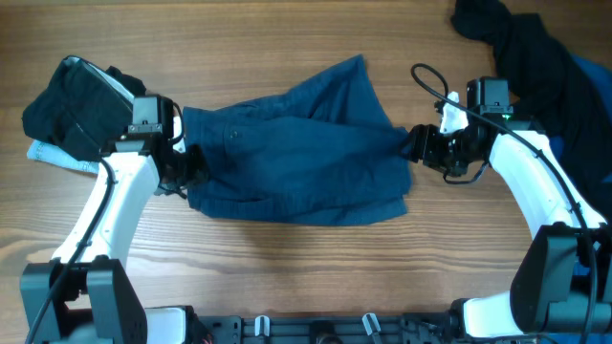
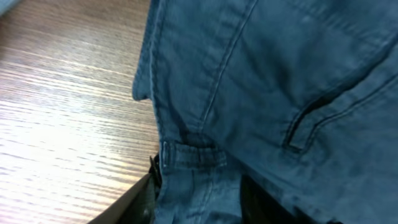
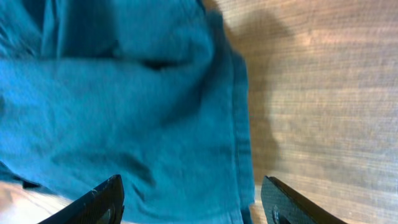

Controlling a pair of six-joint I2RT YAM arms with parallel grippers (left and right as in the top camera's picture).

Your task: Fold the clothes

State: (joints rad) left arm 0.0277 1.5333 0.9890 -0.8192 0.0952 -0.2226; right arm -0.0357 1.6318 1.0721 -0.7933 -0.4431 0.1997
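The dark teal-blue shorts (image 1: 296, 143) lie spread and rumpled in the middle of the table. My left gripper (image 1: 186, 167) is at their left edge. In the left wrist view its fingers (image 2: 199, 205) are closing on the waistband by a belt loop (image 2: 189, 155). My right gripper (image 1: 413, 145) is at the shorts' right edge. In the right wrist view its fingers (image 3: 193, 202) are partly open, low over the hem of a leg (image 3: 239, 137), with cloth between them but not pinched.
A black garment (image 1: 72, 105) lies at the far left on a pale-denim piece (image 1: 53, 155). A dark pile (image 1: 516, 48) and a brighter blue piece (image 1: 595, 96) lie at the back right. Bare wood (image 1: 306, 258) shows in front of the shorts.
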